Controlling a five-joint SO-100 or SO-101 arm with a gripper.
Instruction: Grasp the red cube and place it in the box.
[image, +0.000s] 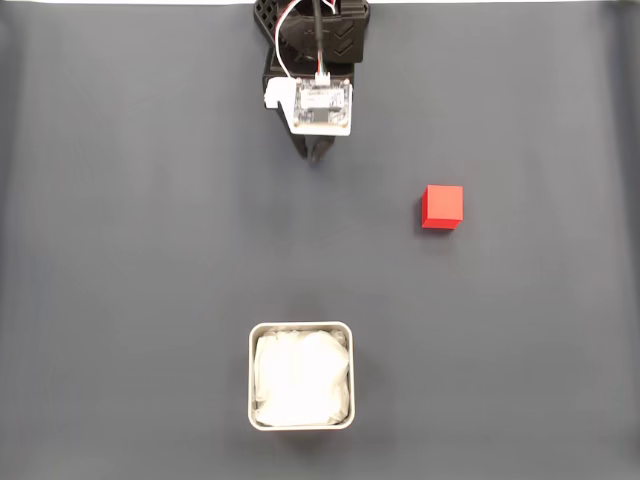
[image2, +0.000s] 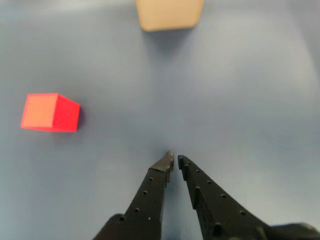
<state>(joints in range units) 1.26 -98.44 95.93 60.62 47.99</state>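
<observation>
A: Fixed view, left to right: bare dark desk (image: 120, 250); then, at centre top, arm and hand (image: 318, 155), tips nearly together and holding nothing; below, at centre bottom, box (image: 300, 375), lined with crumpled white material; at right of centre, red cube (image: 442, 206), resting flat on the desk, well apart from both hand and box.

B: Wrist view, left to right: red cube (image2: 50, 112) at far left, seen corner-on; hand (image2: 174, 161) at lower centre, fingers all but closed, only a narrow slit between the tips; box (image2: 170, 14) at top edge, blurred and cut off.

A: Likely faults from here?

B: First, approached with tips so close together, cube probably struck and pushed across the smooth desk rather than straddled; wider opening needed before descent. Second, cube offset well to one side of the hand's line, hence a large swing required; any error probably ending in a grip on one edge only.

A: And with cube turned relative to the fingers?

B: Closed across corners, probably twisted or squeezed out. Later, released off-centre, possibly caught on the box rim; soft lining otherwise forgiving.
</observation>
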